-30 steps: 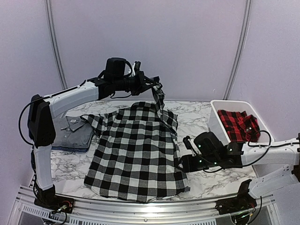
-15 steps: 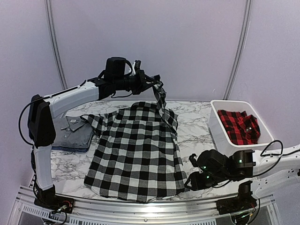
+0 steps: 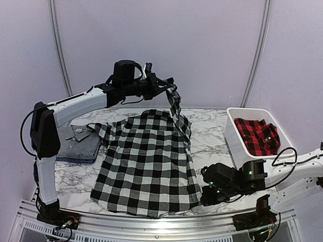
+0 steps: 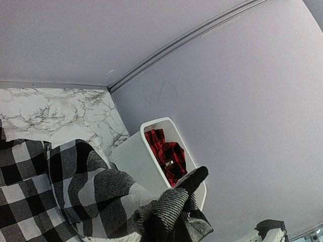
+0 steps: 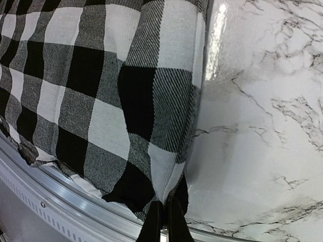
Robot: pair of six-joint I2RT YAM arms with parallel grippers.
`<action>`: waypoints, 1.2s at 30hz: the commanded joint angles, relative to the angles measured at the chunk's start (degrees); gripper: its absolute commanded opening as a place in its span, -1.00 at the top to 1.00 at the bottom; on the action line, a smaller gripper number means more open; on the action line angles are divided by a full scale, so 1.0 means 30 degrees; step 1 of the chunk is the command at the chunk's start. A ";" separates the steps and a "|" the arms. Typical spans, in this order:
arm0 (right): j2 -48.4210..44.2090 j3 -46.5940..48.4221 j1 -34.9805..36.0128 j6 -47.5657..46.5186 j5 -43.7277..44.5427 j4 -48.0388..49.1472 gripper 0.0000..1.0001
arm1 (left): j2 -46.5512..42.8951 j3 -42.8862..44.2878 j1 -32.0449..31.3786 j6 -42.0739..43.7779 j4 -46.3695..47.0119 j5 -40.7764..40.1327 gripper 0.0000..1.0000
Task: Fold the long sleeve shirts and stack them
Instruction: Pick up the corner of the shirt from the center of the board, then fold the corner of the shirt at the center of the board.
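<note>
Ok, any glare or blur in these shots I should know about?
Right wrist view: a bright glare streak on the marble table beside the edge of the checked shirt. Left wrist view: its cloth nearest the lens is soft, the white bin sharper. Top view: even light, only faint shadows.

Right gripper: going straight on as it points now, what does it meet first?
The black-and-white checked shirt: the right gripper points into its near right corner, the hem already at its fingertips, seemingly pinched.

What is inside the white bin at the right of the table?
A crumpled red-and-black checked shirt lies in the white bin. Anything beneath it and the bin's floor are hidden by the cloth.
</note>
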 commanded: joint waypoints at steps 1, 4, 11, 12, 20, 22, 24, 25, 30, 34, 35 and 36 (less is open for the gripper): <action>0.0104 0.0452 0.0510 0.0625 -0.0017 -0.0246 1.00 | 0.0993 0.2211 -0.0678 -0.0395 0.2008 0.0597 1.00; -0.0274 -0.0072 0.0632 0.0938 -0.0358 0.0207 1.00 | 0.2266 0.4578 -0.1304 -0.0369 0.2177 0.0724 1.00; 0.0599 0.1266 0.1775 0.0719 -0.0311 0.0130 1.00 | 0.3160 0.6158 -0.0980 -0.0577 0.2906 0.0671 1.00; 0.0845 0.1585 0.1789 0.0534 -0.0294 0.0135 1.00 | 0.3092 0.5977 -0.0841 -0.0612 0.2928 0.0764 1.00; 0.3751 0.5178 0.1701 -0.1775 0.0049 0.0131 1.00 | 0.1363 0.3115 0.0743 -0.0278 0.3141 0.1311 1.00; 0.4890 0.6243 0.1522 -0.2682 -0.0449 0.0529 1.00 | 0.0958 0.2298 0.1238 -0.0179 0.3141 0.1593 1.00; 0.6075 0.7260 0.1345 -0.3649 -0.1357 0.1339 1.00 | 0.0478 0.1401 0.1650 0.0005 0.3169 0.1773 1.00; 0.6645 0.7817 0.1238 -0.4059 -0.1919 0.1743 1.00 | 0.0222 0.0984 0.1820 0.0131 0.3170 0.1850 1.00; 0.9242 0.9999 0.0958 -0.5549 -0.5109 0.3418 1.00 | -0.0959 -0.1000 0.2579 0.0722 0.3184 0.2223 1.00; 1.0500 1.0793 0.0953 -0.5887 -0.5926 0.3678 1.00 | -0.2052 -0.2083 0.2839 0.1537 0.3226 0.2201 1.00; 1.0652 1.0881 0.0907 -0.5881 -0.5933 0.3684 1.00 | -0.2280 -0.2229 0.2932 0.1700 0.3206 0.2123 1.00; 1.0773 1.0943 0.0809 -0.5843 -0.6011 0.3761 1.00 | -0.2459 -0.2340 0.3061 0.1738 0.3200 0.2077 1.00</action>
